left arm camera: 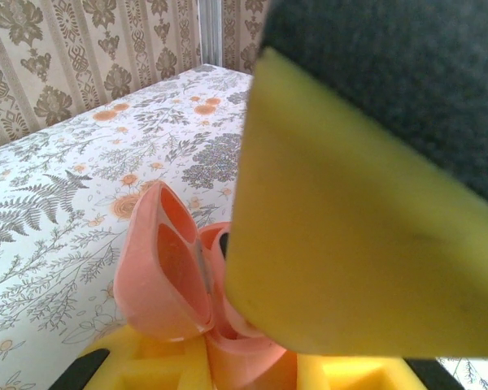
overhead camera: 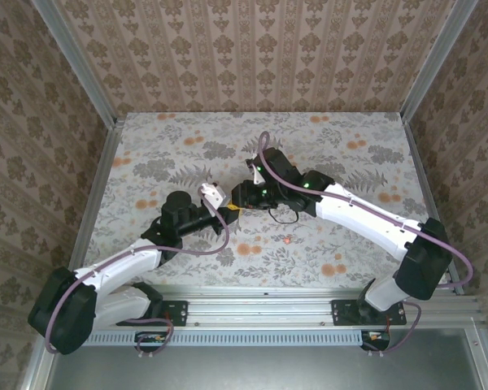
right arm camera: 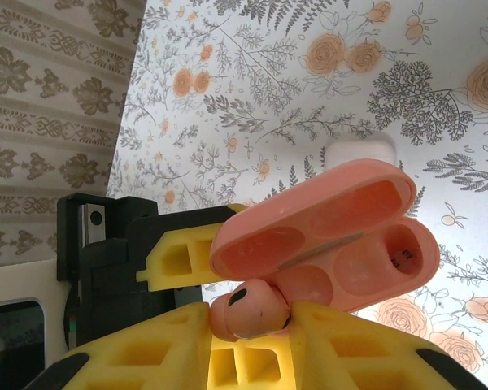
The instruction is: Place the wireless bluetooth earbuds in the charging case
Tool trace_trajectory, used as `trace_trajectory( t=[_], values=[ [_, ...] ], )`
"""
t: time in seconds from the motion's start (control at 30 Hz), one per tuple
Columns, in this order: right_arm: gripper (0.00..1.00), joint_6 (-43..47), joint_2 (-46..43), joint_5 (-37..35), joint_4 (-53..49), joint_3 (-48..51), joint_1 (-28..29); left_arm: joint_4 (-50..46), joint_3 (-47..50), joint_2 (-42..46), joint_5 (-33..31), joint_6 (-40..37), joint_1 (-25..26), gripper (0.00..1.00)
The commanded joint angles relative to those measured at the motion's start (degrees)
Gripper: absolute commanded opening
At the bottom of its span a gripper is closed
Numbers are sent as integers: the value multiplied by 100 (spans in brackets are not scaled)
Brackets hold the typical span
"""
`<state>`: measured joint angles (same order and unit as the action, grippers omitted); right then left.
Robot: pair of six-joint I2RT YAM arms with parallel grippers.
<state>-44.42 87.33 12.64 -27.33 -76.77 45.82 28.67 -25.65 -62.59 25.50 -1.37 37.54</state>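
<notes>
The right gripper (right arm camera: pixel 248 329) is pinching a coral earbud (right arm camera: pixel 248 311) between its yellow fingertips, just beside the near edge of the open coral charging case (right arm camera: pixel 325 236). The left gripper (left arm camera: pixel 232 366) is clamping that case, its fingers closed on the shell and the lid swung up, off the flowered table (right arm camera: pixel 439 97). Both wells in the lower shell are looking empty. A white rounded piece (right arm camera: pixel 358 150) is lying on the table beyond, too blurred to name. To seat the bud well, the right arm is likely needing to turn it so its narrow end is pointing into the nearer well, then press in gently while the left is bracing the case. Releasing before it seats is risking a drop.
</notes>
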Motion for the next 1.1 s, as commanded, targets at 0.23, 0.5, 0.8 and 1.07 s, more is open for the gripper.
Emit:
trace_trajectory(
  t=[0.23, 0.5, 0.8, 1.07],
  values=[
    [30, 1157, 162, 241, -308, -338, 35, 25, 25, 238, 34, -184, 8, 3],
    [30, 2275, 118, 754, -574, -213, -160, -2, 7, 309, 364, -151, -32, 3],
    [30, 3812, -25, 1400, -821, -202, -259, 16, -70, 341, 1039, -9, -121, 3],
    [31, 4969, -102, 1697, -1144, -305, -462, -89, -208, 344, 1710, 109, -177, 4]
  ],
)
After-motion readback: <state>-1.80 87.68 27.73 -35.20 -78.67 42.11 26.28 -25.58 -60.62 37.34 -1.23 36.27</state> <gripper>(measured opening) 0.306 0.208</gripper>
